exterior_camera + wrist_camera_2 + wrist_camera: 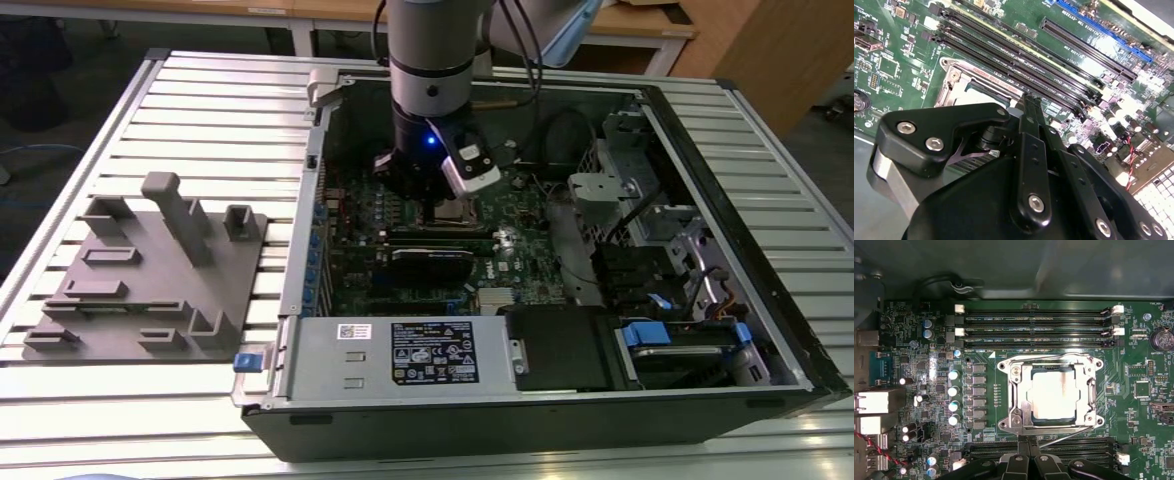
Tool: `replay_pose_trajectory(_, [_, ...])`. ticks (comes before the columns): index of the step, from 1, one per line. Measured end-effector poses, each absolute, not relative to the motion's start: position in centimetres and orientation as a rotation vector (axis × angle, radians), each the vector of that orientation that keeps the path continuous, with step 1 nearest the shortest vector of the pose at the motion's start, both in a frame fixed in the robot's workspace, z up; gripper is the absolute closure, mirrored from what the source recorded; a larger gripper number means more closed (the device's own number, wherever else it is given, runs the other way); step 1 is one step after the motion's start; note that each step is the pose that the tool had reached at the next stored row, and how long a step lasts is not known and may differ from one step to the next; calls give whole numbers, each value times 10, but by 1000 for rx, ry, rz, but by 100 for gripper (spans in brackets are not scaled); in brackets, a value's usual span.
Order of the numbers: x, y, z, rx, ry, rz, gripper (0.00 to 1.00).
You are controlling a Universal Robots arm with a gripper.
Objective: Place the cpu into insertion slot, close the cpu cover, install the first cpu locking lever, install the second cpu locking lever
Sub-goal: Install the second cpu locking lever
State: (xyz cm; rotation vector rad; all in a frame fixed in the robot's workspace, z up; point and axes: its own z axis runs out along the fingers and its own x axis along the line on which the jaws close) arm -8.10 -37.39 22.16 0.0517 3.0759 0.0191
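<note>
A square cpu (1056,394) with a pale silver-grey metal top lies flat in the insertion slot (1051,426) on a green motherboard (1139,370), seen from above in the first wrist view. The cpu cover (1019,395), a thin shiny metal frame with a square window, is closed down around it, so the chip's top shows through the window. Thin metal locking levers (1064,439) run along the socket's edges. Long black memory slots (1034,331) lie just beside the socket on two sides. The black end effector (1026,442) sits at the socket's edge, its narrow fingers (1030,112) drawn together. In the exterior view the arm (430,60) reaches down into an open computer case (534,400) lying on a slatted tabletop (200,100), with a grey fixture (147,280) towards the exterior view's left.
</note>
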Motion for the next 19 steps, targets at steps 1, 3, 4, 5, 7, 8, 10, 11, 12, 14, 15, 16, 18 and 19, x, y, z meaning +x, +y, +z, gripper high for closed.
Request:
replay_pose_trajectory(1, [-81,-374,222,52,3076,19,90])
replay_pose_trajectory(3, [-82,-375,220,52,3076,19,90])
replay_pose_trajectory(4, [-83,-375,219,52,3076,19,90])
replay_pose_trajectory(5, [-84,-375,218,53,3076,19,90])
replay_pose_trajectory(7, [-85,-376,216,53,3076,20,90])
replay_pose_trajectory(8, [-85,-376,216,54,3076,19,90])
replay_pose_trajectory(10, [-86,-376,215,54,3076,19,90])
replay_pose_trajectory(11, [-86,-376,215,54,3076,19,90])
replay_pose_trajectory(12, [-86,-376,215,54,3076,19,90])
replay_pose_trajectory(14, [-86,-376,214,54,3076,20,90])
replay_pose_trajectory(15, [-86,-376,214,54,3076,19,90])
replay_pose_trajectory(16, [-86,-376,214,54,3076,19,90])
replay_pose_trajectory(18, [-86,-376,214,54,3076,19,90])
replay_pose_trajectory(19, [-86,-376,214,54,3076,19,90])
